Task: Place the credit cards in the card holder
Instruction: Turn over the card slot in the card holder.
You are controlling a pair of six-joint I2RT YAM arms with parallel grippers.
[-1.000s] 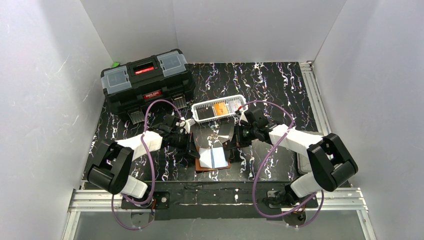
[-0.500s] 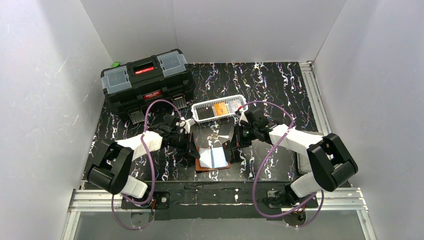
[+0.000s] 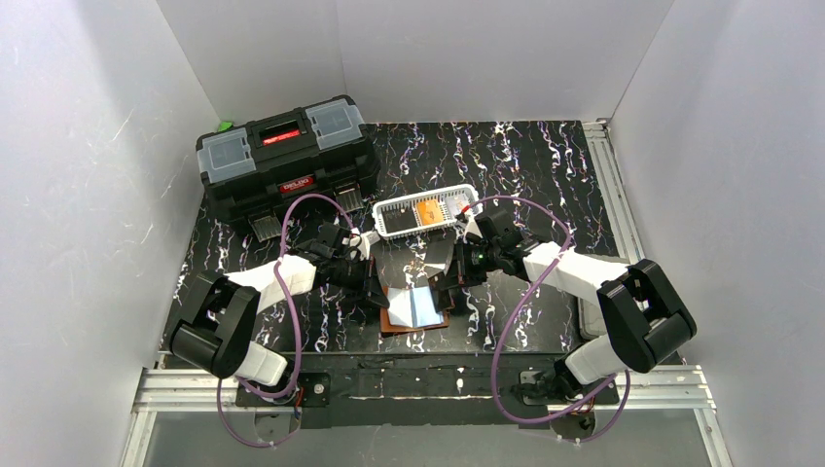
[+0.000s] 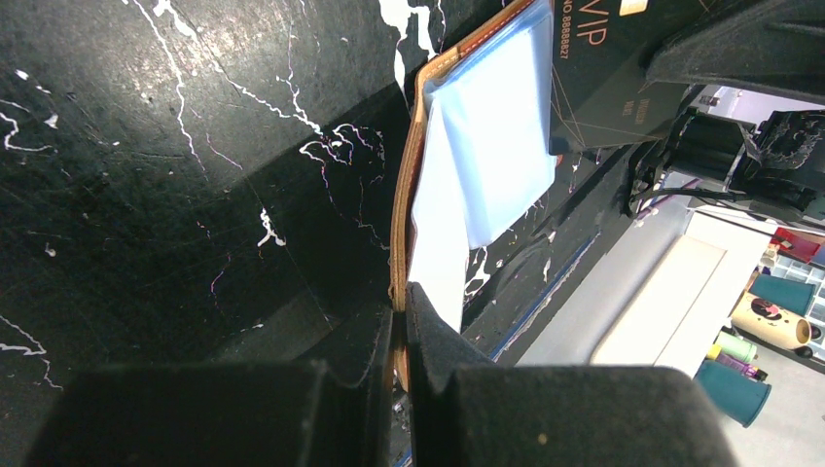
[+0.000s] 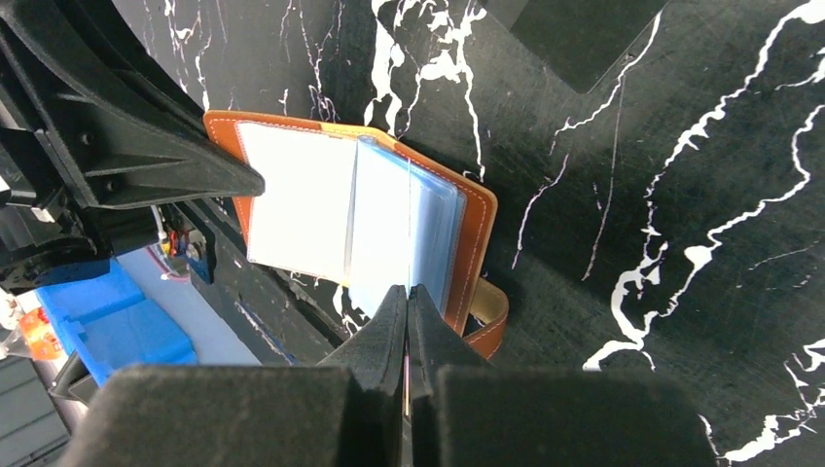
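Top view: card holder [image 3: 413, 309] lies open on the surface [image 3: 545, 175], near centre, between left end effector [image 3: 375, 284] and right end effector [image 3: 450, 282].

Left wrist: left end effector [image 4: 399, 302] pinched narrow on the card holder's left leather edge. A dark credit card [image 4: 603, 68] overlaps the clear sleeves [image 4: 496, 126].

Right wrist: right end effector [image 5: 407, 297] closed narrow on that card, seen edge-on, tips just over the sleeves.

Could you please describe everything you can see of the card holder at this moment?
The card holder is a tan leather wallet with pale stitching, lying open on the black marbled table. Clear, bluish plastic sleeves fan from its spine. Its snap tab sticks out from one cover. The left tool pinches the opposite cover's edge. The right tool holds a dark card right at the sleeves; contact is unclear.
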